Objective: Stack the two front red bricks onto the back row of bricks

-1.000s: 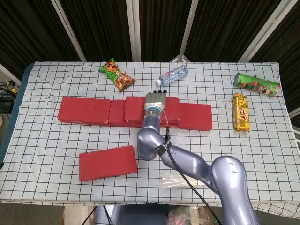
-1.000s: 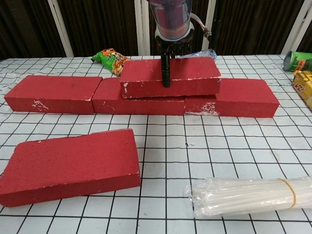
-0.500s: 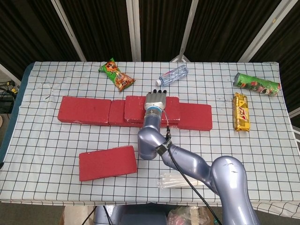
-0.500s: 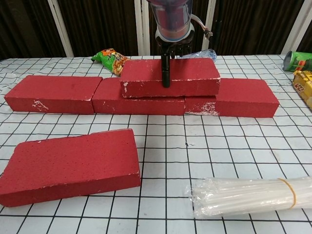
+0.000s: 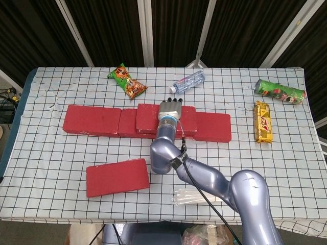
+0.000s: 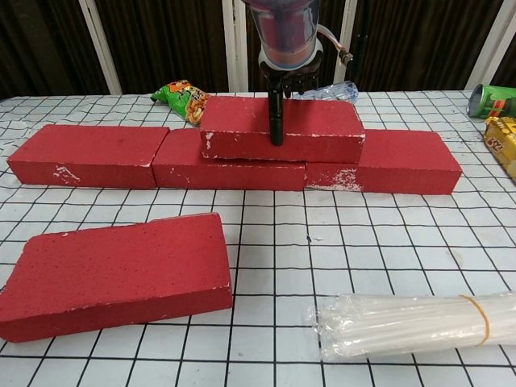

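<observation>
One right hand [image 5: 170, 108] gripping upper brick [image 6: 282, 129] atop back row [image 6: 89, 155].
Thumb down the near face, fingers [image 5: 175, 99] over the far edge; brick resting across the seam of the row's middle and right bricks, slightly tilted. Second front brick [image 6: 117, 270] lying flat near left, well apart from the row. Straw bundle [image 6: 411, 322] near right; snack bag [image 5: 127, 81], bottle [image 5: 189, 81], can [image 5: 280, 91] and bar [image 5: 262, 121] far side. Left hand unseen.
</observation>
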`<state>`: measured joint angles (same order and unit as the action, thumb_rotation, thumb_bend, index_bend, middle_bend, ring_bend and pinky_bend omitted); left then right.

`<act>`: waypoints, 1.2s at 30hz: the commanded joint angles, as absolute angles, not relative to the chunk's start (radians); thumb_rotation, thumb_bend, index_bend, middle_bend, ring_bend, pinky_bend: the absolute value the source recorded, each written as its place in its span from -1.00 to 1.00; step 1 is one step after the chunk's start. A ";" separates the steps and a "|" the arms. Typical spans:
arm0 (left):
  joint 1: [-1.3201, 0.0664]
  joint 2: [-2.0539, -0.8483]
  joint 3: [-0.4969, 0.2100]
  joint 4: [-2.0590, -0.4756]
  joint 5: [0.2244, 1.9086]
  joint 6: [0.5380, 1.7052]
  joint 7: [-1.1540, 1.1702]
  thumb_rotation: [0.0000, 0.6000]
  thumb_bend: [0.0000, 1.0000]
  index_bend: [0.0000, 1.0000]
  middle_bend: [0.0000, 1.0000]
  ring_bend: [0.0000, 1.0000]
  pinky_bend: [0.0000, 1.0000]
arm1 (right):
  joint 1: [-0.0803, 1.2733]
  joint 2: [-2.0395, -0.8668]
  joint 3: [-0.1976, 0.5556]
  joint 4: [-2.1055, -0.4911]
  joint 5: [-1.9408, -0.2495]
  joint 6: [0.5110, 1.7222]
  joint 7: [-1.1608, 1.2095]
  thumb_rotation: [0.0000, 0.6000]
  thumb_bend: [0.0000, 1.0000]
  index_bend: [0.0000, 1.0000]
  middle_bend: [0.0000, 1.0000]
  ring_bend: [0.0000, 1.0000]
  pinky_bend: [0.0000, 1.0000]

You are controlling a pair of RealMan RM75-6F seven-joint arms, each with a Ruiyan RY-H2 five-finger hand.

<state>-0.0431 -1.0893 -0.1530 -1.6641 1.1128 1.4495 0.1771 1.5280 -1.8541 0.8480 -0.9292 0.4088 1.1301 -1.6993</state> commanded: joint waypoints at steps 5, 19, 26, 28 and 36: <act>-0.043 -1.091 -0.153 -1.663 1.113 1.451 0.178 1.00 -1.00 -0.72 -1.00 -1.00 -1.00 | 1.528 -1.854 0.850 -0.931 0.408 1.134 -1.706 1.00 -0.73 -0.72 -0.95 -1.00 -1.00; -0.042 -1.091 -0.154 -1.662 1.115 1.453 0.173 1.00 -1.00 -0.73 -1.00 -1.00 -1.00 | 1.523 -1.851 0.861 -0.935 0.424 1.146 -1.725 1.00 -0.74 -0.85 -1.00 -1.00 -1.00; -0.044 -1.092 -0.156 -1.659 1.111 1.451 0.174 1.00 -1.00 -0.75 -1.00 -1.00 -1.00 | 1.518 -1.841 0.873 -0.953 0.417 1.145 -1.711 1.00 -0.73 -0.95 -1.00 -1.00 -1.00; -0.044 -1.091 -0.157 -1.659 1.109 1.450 0.173 1.00 -1.00 -0.75 -1.00 -1.00 -1.00 | 1.512 -1.827 0.880 -0.978 0.415 1.151 -1.703 1.00 -0.74 -0.95 -1.00 -1.00 -1.00; -0.048 -1.089 -0.149 -1.652 1.139 1.441 0.149 1.00 -1.00 -0.83 -1.00 -1.00 -1.00 | 1.391 -1.669 0.886 -1.257 0.392 1.229 -1.653 1.00 -0.73 -0.98 -1.00 -1.00 -1.00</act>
